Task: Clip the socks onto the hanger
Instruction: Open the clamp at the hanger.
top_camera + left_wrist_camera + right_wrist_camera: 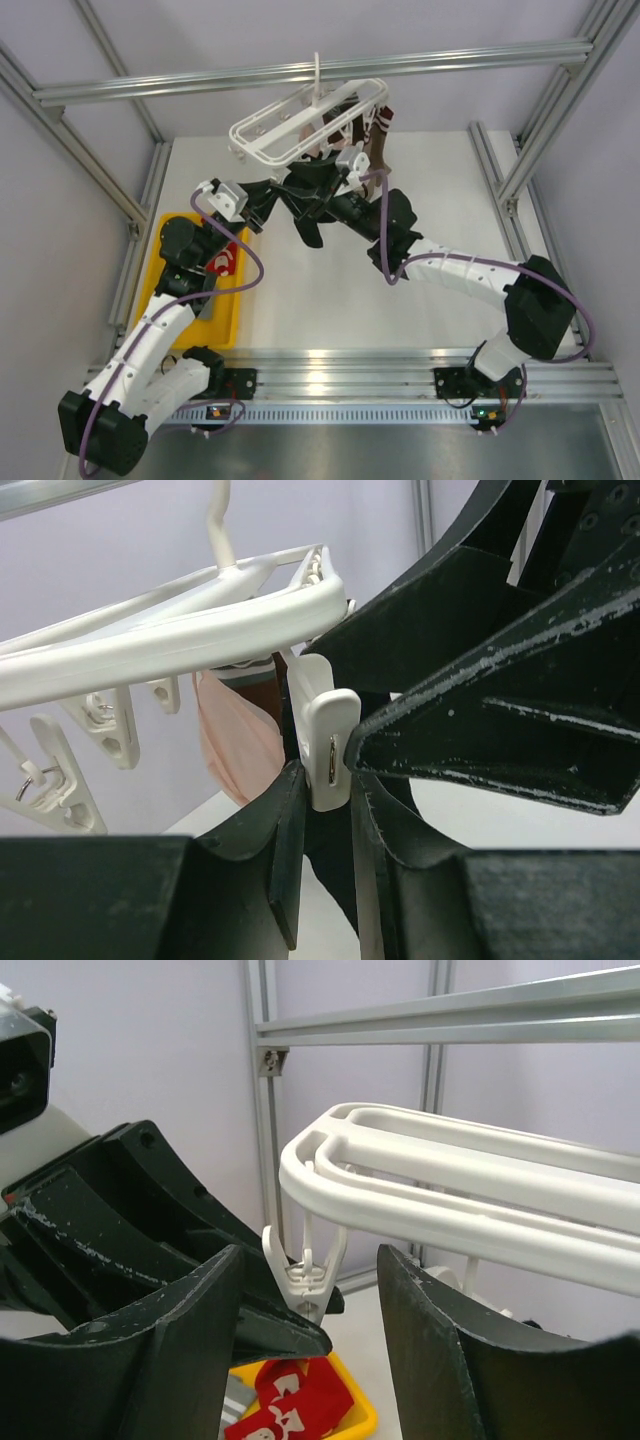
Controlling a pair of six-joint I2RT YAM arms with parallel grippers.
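The white hanger (300, 125) hangs tilted from the top rail and also shows in the right wrist view (450, 1185). My left gripper (327, 780) is raised under it, fingers (285, 860) close together on a white clip peg (325, 745). My right gripper (310, 1260) is open wide, its jaws either side of that peg (310, 1275) and not touching it. A red sock with white markings (290, 1405) and a grey sock (235, 1405) lie in the tray below.
A yellow tray (150, 300) sits at the table's left edge. A pale-pink sock (235, 745) and a brown sock (380, 150) hang from the hanger. Aluminium frame rails (300, 75) surround the table. Both grippers (305, 190) crowd together under the hanger.
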